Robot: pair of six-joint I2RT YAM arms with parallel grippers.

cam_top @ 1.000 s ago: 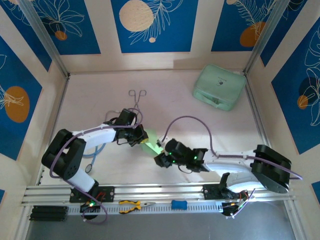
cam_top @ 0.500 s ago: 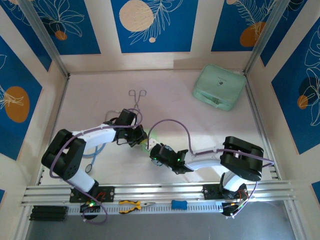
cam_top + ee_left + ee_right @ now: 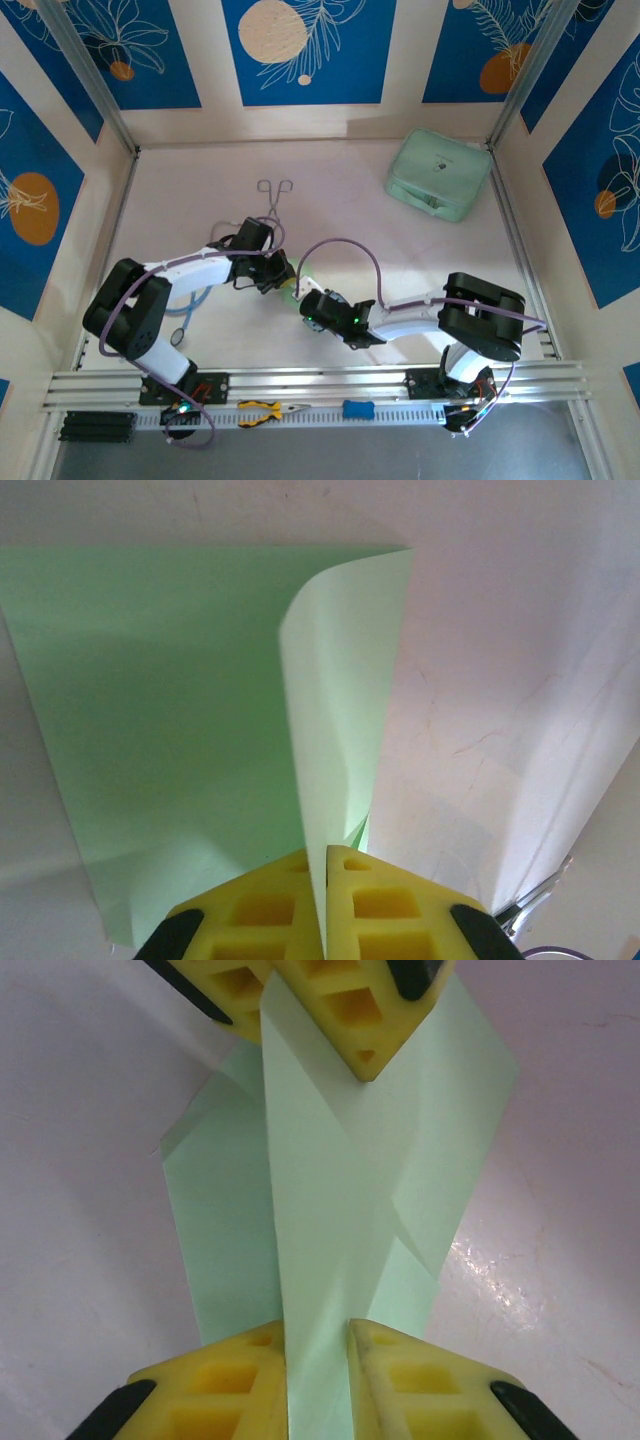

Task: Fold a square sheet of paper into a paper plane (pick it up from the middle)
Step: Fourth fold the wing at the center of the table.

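Note:
The square sheet of paper (image 3: 294, 289), light green and partly folded, lies between both grippers at mid-table. My left gripper (image 3: 282, 279) is shut on it; in the left wrist view its yellow pads (image 3: 280, 905) pinch a raised flap (image 3: 345, 700) while the rest of the sheet (image 3: 170, 700) lies flat. My right gripper (image 3: 306, 301) faces it from the opposite side. In the right wrist view a creased band of the paper (image 3: 325, 1200) runs between the right gripper (image 3: 318, 1332) fingers, which stand apart. The left gripper's fingers (image 3: 340, 1000) grip the far end.
A bulky mint-green case (image 3: 438, 174) sits at the back right. Metal tongs (image 3: 274, 195) lie behind the left arm. Yellow-handled pliers (image 3: 262, 410) and a small blue object (image 3: 358, 409) rest on the front rail.
The right arm has swung left and folded in, bringing its gripper close up against the left gripper over the paper. Much less paper shows between them. The left arm has hardly moved.

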